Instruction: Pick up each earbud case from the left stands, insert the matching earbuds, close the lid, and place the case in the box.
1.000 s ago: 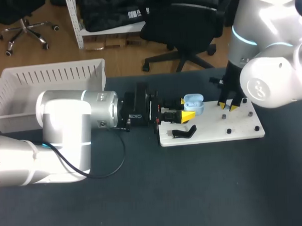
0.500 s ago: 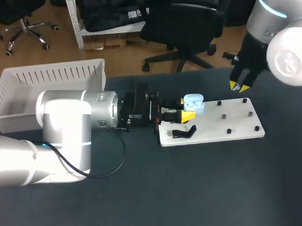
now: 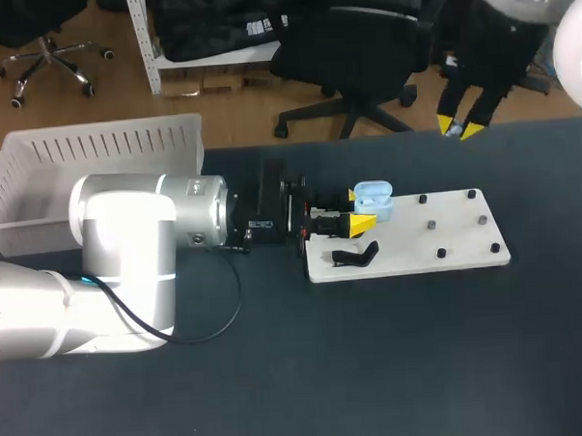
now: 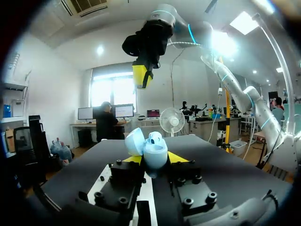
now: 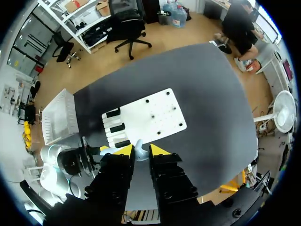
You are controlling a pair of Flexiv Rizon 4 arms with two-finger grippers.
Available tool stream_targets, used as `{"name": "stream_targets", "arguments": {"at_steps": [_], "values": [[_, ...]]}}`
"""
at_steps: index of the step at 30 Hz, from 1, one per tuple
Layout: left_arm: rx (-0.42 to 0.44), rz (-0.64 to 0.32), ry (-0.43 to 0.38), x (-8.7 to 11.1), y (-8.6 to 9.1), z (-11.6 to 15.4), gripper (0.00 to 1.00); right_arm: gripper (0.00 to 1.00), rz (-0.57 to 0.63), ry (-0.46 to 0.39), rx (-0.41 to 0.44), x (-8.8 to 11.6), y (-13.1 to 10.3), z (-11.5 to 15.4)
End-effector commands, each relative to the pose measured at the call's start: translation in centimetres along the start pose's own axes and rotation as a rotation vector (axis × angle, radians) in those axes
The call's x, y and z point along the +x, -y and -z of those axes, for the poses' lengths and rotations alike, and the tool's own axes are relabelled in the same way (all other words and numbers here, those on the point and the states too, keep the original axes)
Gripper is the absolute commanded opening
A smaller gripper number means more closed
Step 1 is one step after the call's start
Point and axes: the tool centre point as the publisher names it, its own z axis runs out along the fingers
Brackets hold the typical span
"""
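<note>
A light blue earbud case [image 3: 375,201] with its lid up sits between the yellow tips of my left gripper [image 3: 359,208], which is shut on it at the far-left corner of the white board [image 3: 418,241]. In the left wrist view the case [image 4: 151,149] shows its raised lid [image 4: 134,141] and a pale bud inside. My right gripper [image 3: 458,128] hangs high near the table's far edge, shut on a small pale earbud [image 5: 139,151] between its fingertips. From the left wrist it shows overhead as the right gripper [image 4: 142,77].
A white slatted box [image 3: 95,149] stands at the table's far left, behind my left arm. A black stand [image 3: 355,256] lies on the board's left end, and small black pegs [image 3: 432,225] dot its right half. Dark tabletop surrounds the board.
My right gripper has lifted off the board's right half and risen up and back toward the table's far edge, carrying the earbud. The left arm and the case have stayed put.
</note>
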Motion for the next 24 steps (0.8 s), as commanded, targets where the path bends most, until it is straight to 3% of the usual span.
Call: {"name": "stream_targets", "arguments": {"at_steps": [1, 6, 24], "values": [[-0.005, -0.003, 0.003, 0.1, 0.1, -0.1, 0.00, 0.00, 0.061, -0.075, 0.046, 1.5, -2.0, 2.3], [-0.005, -0.003, 0.003, 0.1, 0.1, -0.1, 0.00, 0.00, 0.121, -0.150, 0.042, 3.4, -2.9, 1.8], [-0.005, -0.003, 0.003, 0.1, 0.1, -0.1, 0.00, 0.00, 0.121, -0.150, 0.042, 3.4, -2.9, 1.8]]}}
